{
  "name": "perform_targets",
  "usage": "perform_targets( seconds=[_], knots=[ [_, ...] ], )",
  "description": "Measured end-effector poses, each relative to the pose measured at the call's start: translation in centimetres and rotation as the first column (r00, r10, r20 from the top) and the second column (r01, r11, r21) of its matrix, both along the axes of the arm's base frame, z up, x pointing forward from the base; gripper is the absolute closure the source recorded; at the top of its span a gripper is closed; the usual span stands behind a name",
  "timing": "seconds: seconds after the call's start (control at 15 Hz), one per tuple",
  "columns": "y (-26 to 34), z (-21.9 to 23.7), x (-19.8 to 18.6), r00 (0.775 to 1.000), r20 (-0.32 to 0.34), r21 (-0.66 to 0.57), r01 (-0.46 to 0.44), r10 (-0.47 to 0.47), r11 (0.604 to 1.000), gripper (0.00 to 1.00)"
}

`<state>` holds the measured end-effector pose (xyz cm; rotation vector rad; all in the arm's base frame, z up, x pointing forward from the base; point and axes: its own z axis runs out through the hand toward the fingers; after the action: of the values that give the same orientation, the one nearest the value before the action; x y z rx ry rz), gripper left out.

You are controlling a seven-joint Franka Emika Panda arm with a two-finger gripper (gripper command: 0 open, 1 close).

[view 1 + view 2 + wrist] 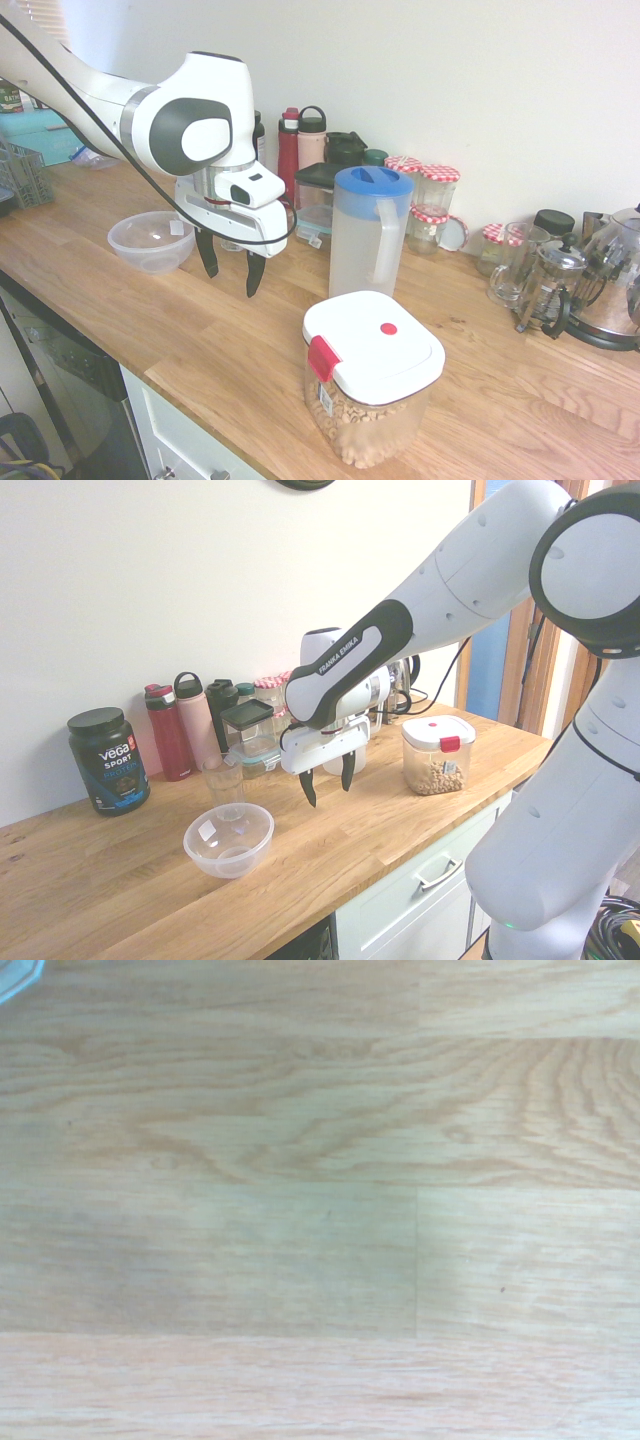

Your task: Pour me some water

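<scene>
The wooden counter (pixel 230 350) carries everything; the water pitcher (pixel 368 230) with its blue lid stands upright near the wall, just behind the lidded cereal container (pixel 372 385); the clear bowl (pixel 152 240) sits apart; the gripper (pixel 231 272) hangs between bowl and pitcher, fingers spread, holding nothing.

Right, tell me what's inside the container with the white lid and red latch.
The container holds small tan, nut-like pieces, seen through its clear wall and filling roughly its lower half. The white lid hides the contents from above, so I can't say exactly what they are.
</scene>
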<state>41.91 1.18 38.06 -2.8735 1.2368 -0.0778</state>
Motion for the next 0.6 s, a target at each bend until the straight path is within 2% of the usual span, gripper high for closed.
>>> perform_targets(
  seconds=[0.2, 0.33, 0.47, 0.6],
  knots=[
    [0.0, 0.1, 0.0, 1.0, 0.0, -0.005, -0.016, 0.016, 1.0, 0.0],
    [-0.4, 1.7, -0.2, 0.997, 0.008, -0.012, -0.081, 0.081, 0.997, 0.0],
    [-1.5, 5.5, -0.9, 0.98, 0.017, -0.019, -0.198, 0.198, 0.98, 0.0],
    [-3.7, 10.1, -2.4, 0.95, 0.026, -0.052, -0.311, 0.312, 0.949, 0.0]
  ],
)
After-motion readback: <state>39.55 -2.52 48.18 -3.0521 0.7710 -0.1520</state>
